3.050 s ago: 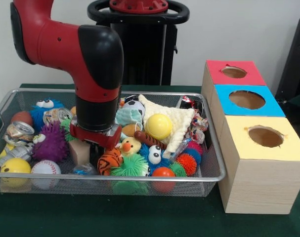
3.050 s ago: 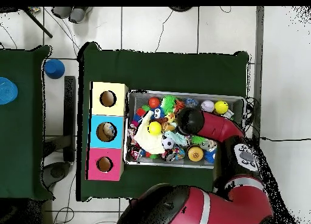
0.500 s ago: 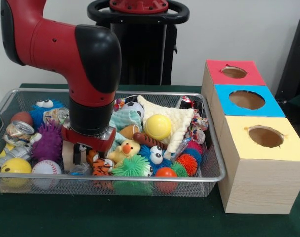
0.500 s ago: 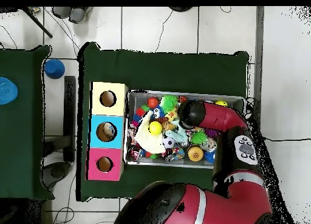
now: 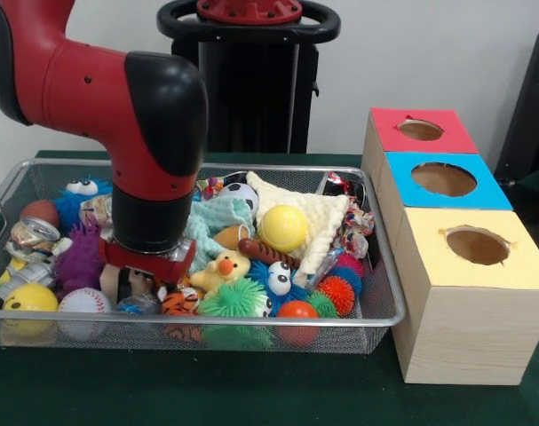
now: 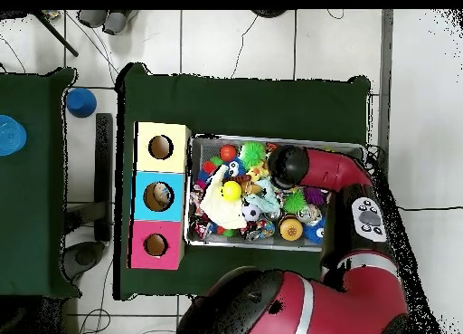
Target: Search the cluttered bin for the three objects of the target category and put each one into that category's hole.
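The silver wire-mesh bin [image 5: 251,324] is full of toys; it also shows in the overhead view [image 6: 271,142]. My gripper [image 5: 131,286] is down among the toys at the bin's front left, between a purple spiky ball [image 5: 81,259] and a yellow duck [image 5: 223,269]. The wrist hides most of it. A small bluish shiny see-through bag [image 5: 138,304] lies just below the gripper, touching or nearly so. No other bag shows clearly. The blue-faced box's round hole [image 5: 443,179] is right of the bin, and in the overhead view [image 6: 157,196] something pale shows inside it.
The red-faced box [image 5: 420,130] and the yellow-faced box [image 5: 476,246] flank the blue one. In the bin lie dented cans [image 5: 34,235], a yellow ball [image 5: 283,228], a cream cloth [image 5: 318,222], a green spiky ball [image 5: 236,299], a baseball [image 5: 83,302] and a toy tiger [image 5: 178,303].
The arm has shifted a little to the left in the front view and sunk slightly deeper into the toys. The toys have hardly moved.
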Controlling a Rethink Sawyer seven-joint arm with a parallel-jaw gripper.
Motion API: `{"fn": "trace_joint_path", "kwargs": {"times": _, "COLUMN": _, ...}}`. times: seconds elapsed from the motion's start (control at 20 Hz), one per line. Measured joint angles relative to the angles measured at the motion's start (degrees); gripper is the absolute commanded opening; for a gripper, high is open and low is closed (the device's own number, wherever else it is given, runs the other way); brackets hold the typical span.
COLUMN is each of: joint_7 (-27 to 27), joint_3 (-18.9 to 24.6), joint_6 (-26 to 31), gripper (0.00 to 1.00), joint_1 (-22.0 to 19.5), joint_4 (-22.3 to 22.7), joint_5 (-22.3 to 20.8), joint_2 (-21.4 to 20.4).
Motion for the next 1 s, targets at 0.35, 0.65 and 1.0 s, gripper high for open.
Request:
{"fn": "trace_joint_path", "kwargs": {"times": 0.35, "joint_7": 0.0, "joint_3": 0.94, "joint_6": 1.7, "gripper": 1.0, "joint_1": -1.13, "joint_4": -2.26, "joint_5": -0.74, "joint_2": 1.76}}
{"fn": "trace_joint_path", "kwargs": {"times": 0.65, "joint_7": 0.0, "joint_3": 1.03, "joint_6": 3.19, "gripper": 1.0, "joint_1": -1.06, "joint_4": -3.28, "joint_5": -0.84, "joint_2": 2.12}}
{"fn": "trace_joint_path", "kwargs": {"times": 1.0, "joint_7": 0.0, "joint_3": 1.47, "joint_6": 4.0, "gripper": 0.0, "joint_1": -0.63, "joint_4": -4.03, "joint_5": -0.71, "joint_2": 2.54}}
